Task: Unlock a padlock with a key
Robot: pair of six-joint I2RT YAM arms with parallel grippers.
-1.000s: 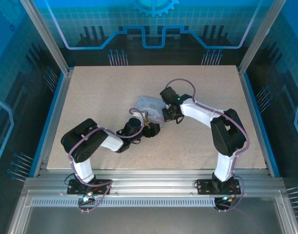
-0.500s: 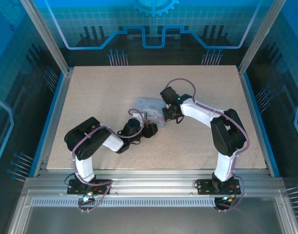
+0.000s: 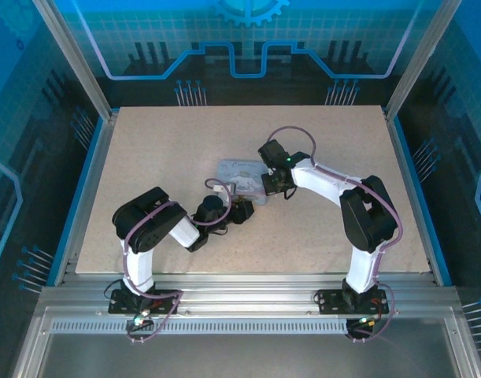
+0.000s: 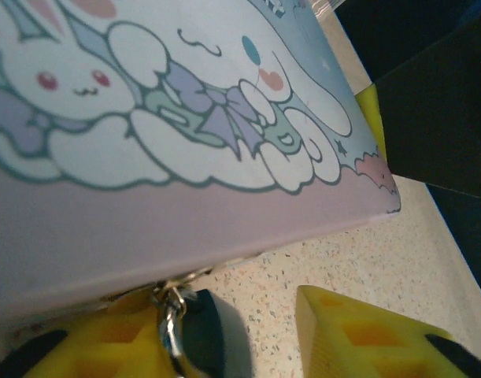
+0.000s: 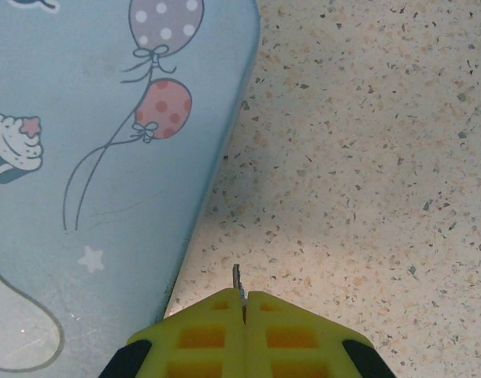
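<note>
On the speckled desk [image 3: 146, 157], a pale blue cartoon tin [image 4: 185, 118] is serving as the work's anchor. Against the tin's lower edge, the left fingers [image 4: 358, 339] are standing apart around the dark padlock [image 4: 201, 335], apparently to steady it. Just beside the tin, the right fingers [image 5: 279, 335] are pinching the silvery key [image 5: 237, 279] tip-forward, seemingly ready for insertion.

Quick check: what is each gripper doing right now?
Left gripper: open, fingers either side of the padlock, not gripping it yet.
Right gripper: closed on the key, its tip sticking out.
</note>
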